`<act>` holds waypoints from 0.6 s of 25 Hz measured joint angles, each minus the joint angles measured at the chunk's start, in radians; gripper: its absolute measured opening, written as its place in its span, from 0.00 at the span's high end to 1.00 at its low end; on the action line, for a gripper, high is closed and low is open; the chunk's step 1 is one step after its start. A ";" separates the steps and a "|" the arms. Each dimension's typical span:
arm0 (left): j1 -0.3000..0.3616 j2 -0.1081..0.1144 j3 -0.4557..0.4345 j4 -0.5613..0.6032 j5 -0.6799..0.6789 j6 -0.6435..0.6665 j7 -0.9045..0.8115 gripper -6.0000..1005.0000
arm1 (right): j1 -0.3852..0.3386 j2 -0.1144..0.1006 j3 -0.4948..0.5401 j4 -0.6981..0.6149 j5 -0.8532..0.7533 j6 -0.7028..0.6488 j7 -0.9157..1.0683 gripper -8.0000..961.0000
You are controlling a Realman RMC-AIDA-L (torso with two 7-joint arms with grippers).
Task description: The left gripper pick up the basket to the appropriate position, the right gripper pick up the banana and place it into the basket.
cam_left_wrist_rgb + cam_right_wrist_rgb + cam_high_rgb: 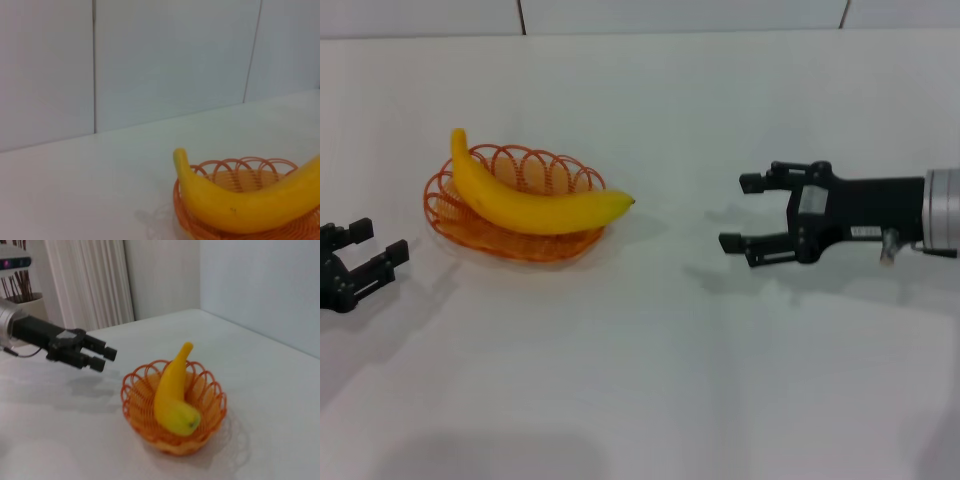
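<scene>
The yellow banana [530, 211] lies across the orange wire basket [534, 157], which stands on the white table left of centre. The banana's ends reach over the rim. My left gripper [378, 243] is open and empty, low at the far left, apart from the basket. My right gripper [740, 213] is open and empty, to the right of the basket with a clear gap between them. The left wrist view shows the banana [235, 206] in the basket [234, 164] close up. The right wrist view shows the banana [172, 395], the basket [136, 405] and the left gripper [104, 359] beyond.
The white table [650, 380] runs back to a white panelled wall [670, 15]. In the right wrist view a white curtain [90, 280] and a pot with sticks [22, 300] stand beyond the table's far side.
</scene>
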 joint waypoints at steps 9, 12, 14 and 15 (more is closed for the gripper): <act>0.001 -0.002 0.000 0.000 0.000 0.000 0.005 0.41 | 0.006 0.000 0.008 0.080 0.000 0.011 -0.077 0.07; 0.001 -0.002 0.000 -0.007 0.001 0.000 0.016 0.41 | 0.004 0.000 0.011 0.081 0.000 0.011 -0.075 0.07; 0.002 -0.002 -0.001 -0.013 0.001 0.000 0.024 0.41 | 0.003 -0.001 0.016 0.082 0.001 0.011 -0.075 0.07; 0.002 -0.002 -0.001 -0.015 0.001 0.000 0.026 0.41 | 0.003 -0.001 0.019 0.082 0.001 0.011 -0.075 0.07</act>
